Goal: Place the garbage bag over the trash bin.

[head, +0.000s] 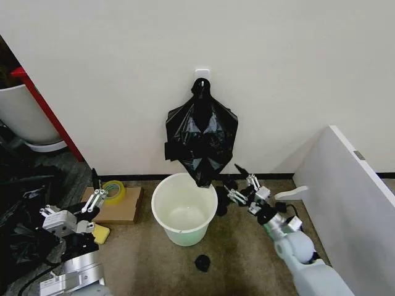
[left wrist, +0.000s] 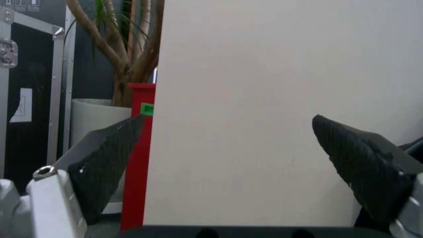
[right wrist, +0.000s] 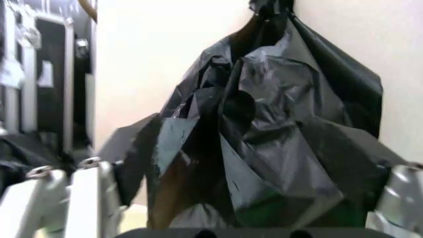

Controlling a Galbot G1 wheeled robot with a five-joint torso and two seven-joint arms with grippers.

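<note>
in the head view the garbage bag (head: pixel 201 137) hangs bunched from a white hook (head: pixel 202 75) on the far wall, its lowest tip dangling just above the far rim of the trash bin (head: pixel 183 208). that placement looks deliberate: a bag pulled down off the hook would drop almost straight into the white bucket, which stands open and bare on the carpet, so the lining is not yet begun. the right tool (head: pixel 242 183) is raised just right of the bin's rim, near the bag's lower end, its fingers spread wide and holding nothing, apparently poised to take the plastic. the left tool (head: pixel 94 191) sits higher at the near left, well apart from the bin, also open and empty, over a cardboard box (head: pixel 121 208) carrying a roll of yellow tape (head: pixel 113 190). a small black scrap (head: pixel 202 263) lies on the floor near the bin.

in the left wrist view the left tool (left wrist: pixel 228 148) shows two dark fingertips (left wrist: pixel 106 158) set far apart with bare wall between them; it faces nothing of the task, which suits an arm that waits. a red post (left wrist: pixel 140 148) and a potted plant (left wrist: pixel 112 54) stand off to one side.

in the right wrist view the garbage bag (right wrist: pixel 278 129) looms close ahead of the right tool (right wrist: pixel 225 198), crinkled and glossy, gathered to a knot at its hanging point. the fingers (right wrist: pixel 86 188) stand wide on either side of it; whether they touch the plastic i cannot tell.
</note>
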